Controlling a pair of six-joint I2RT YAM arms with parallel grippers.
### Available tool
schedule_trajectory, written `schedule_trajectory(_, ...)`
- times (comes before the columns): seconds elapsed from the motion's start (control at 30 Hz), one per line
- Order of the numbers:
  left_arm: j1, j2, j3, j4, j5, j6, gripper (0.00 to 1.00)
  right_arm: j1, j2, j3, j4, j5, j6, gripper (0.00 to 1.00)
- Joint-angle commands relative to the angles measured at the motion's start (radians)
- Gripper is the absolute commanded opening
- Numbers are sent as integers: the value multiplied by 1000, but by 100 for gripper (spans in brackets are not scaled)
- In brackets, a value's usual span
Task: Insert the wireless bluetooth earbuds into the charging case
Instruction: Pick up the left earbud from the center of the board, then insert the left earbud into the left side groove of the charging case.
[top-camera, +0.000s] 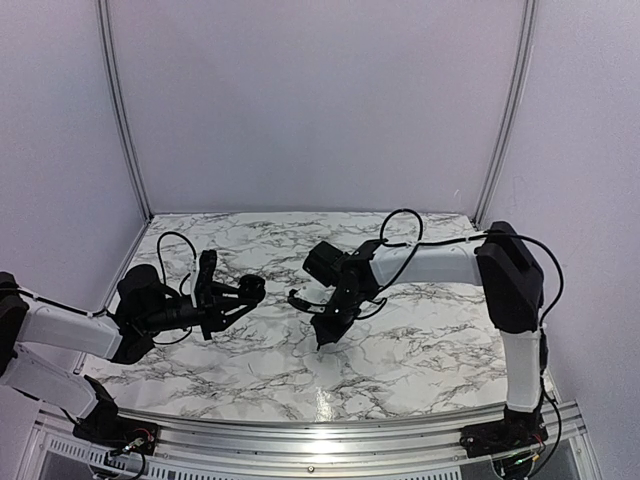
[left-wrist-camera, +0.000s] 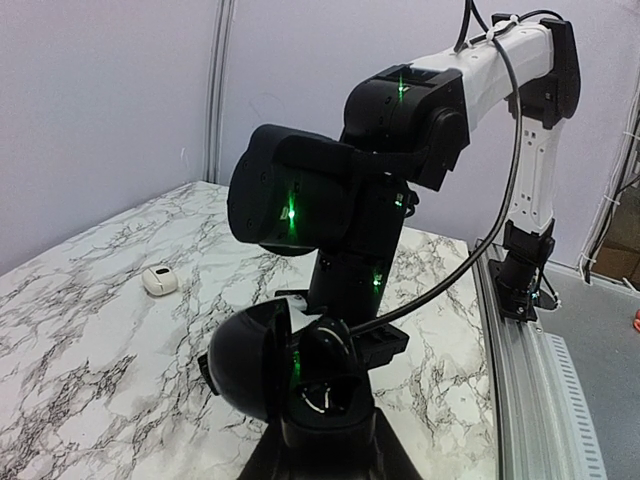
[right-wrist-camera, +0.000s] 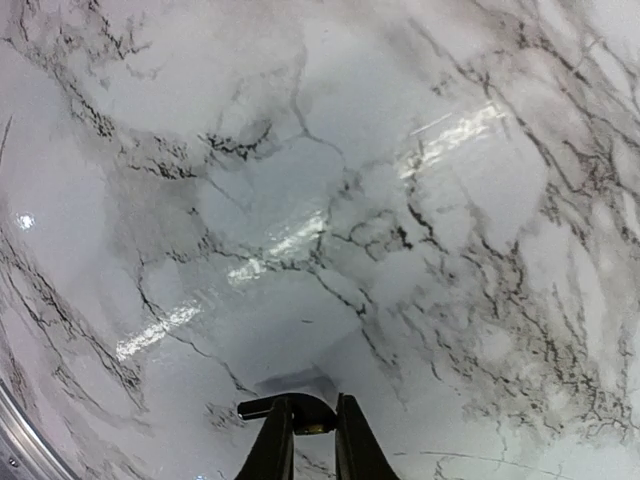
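The black charging case (left-wrist-camera: 300, 375) is held between the fingers of my left gripper (left-wrist-camera: 325, 445), which is shut on it, well above the table (top-camera: 420, 350). Its lid (left-wrist-camera: 240, 365) stands open to the left and the wells (left-wrist-camera: 335, 395) face up. In the top view the case (top-camera: 252, 289) sits at the tip of the left gripper (top-camera: 238, 295). My right gripper (right-wrist-camera: 312, 428) points down over the marble and is shut on a small black hook-shaped earbud (right-wrist-camera: 300, 410). The right gripper (top-camera: 323, 340) hangs to the right of the case, apart from it. No other earbud shows clearly.
A small white oval object (left-wrist-camera: 160, 281) lies on the marble far behind the case. The right arm's wrist (left-wrist-camera: 300, 195) looms close behind the case. An aluminium rail (top-camera: 330, 435) runs along the near edge, and grey walls close in the other sides.
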Motion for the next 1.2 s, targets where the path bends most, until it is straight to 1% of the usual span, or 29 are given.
schedule_trajectory(0.0,10,3,-8,54,16,-7,0,-12,-114,-15,61,93,-31,1)
schedule_trajectory(0.23,16,24,2,69,65,4,0,-16,-299,-119,228,207,-94,1)
schedule_trajectory(0.33,16,48,24,80,140,20,0,-11,-405,-183,341,237,-145,1)
schedule_trajectory(0.47,16,81,51,158,250,2,0,14,-551,-274,494,260,-218,2)
schedule_trajectory(0.6,15,106,83,193,328,-32,0,65,-651,-317,575,293,-300,1)
schedule_trajectory(0.77,5,118,111,209,386,-57,0,131,-728,-366,681,278,-377,1)
schedule_trajectory(0.87,-6,112,114,214,396,-59,0,168,-759,-385,744,258,-417,1)
schedule_trajectory(1.0,-24,112,126,216,415,-60,0,218,-774,-390,796,224,-467,1)
schedule_trajectory(1.17,-50,121,141,216,427,-61,0,288,-774,-395,828,218,-522,2)
